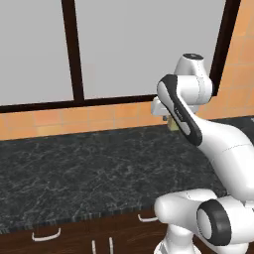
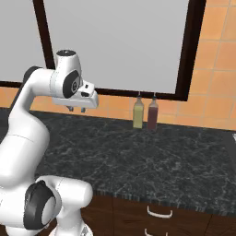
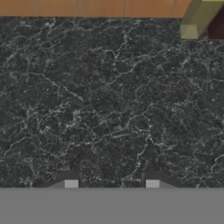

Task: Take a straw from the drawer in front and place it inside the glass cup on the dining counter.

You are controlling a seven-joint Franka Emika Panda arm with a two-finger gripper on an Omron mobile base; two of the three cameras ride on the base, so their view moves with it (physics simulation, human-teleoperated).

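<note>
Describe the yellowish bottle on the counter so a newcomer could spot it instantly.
Look along the black speckled counter to its back edge, under the window frame. Two slim bottles stand there side by side against the orange tiles. The olive-yellow bottle is the left one; its neighbour, the dark red bottle, stands right of it.

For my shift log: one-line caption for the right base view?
White arm's open end effector above black speckled counter, two bottles by window.

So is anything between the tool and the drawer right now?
Yes. The tool hangs above the black counter, while the drawer sits shut below its front edge. The counter slab lies between them, so the arm would probably have to come out over the edge and down.
</note>
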